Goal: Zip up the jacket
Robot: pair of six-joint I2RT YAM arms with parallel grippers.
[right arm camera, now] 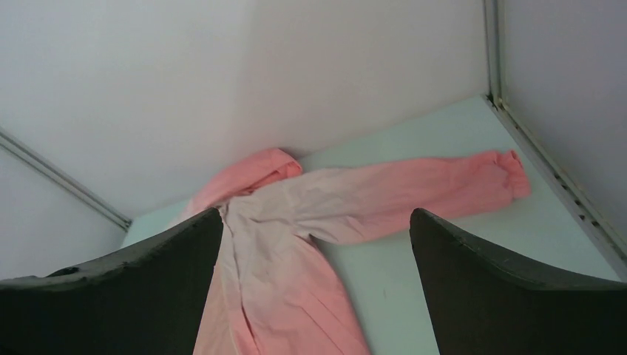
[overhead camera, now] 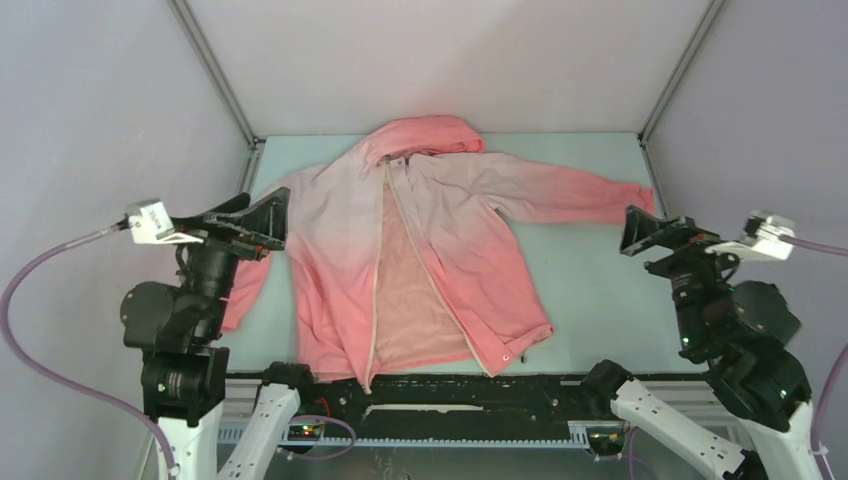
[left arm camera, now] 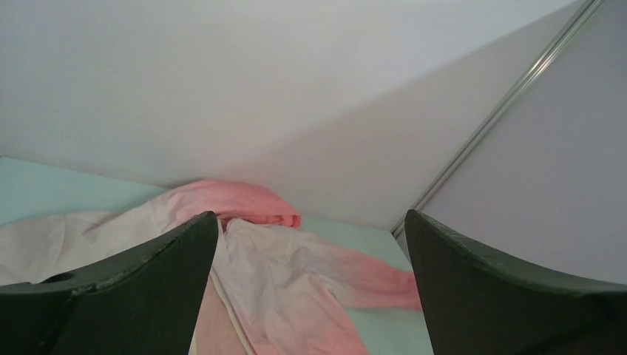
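Observation:
The pink jacket (overhead camera: 470, 240) lies flat and open on the pale green table, hood at the far side, hem at the near edge. Its whitish zipper (overhead camera: 378, 290) runs down both open front edges, with the inner lining showing between them. My left gripper (overhead camera: 268, 215) is open and empty, raised above the jacket's left sleeve. My right gripper (overhead camera: 640, 232) is open and empty, raised near the right cuff (overhead camera: 645, 197). The jacket also shows in the left wrist view (left arm camera: 296, 281) and in the right wrist view (right arm camera: 310, 244).
Grey enclosure walls (overhead camera: 90, 120) close in the table on three sides, with metal corner posts (overhead camera: 215, 70) at the back. A black rail (overhead camera: 440, 388) runs along the near edge under the hem. Bare table (overhead camera: 600, 290) lies right of the jacket.

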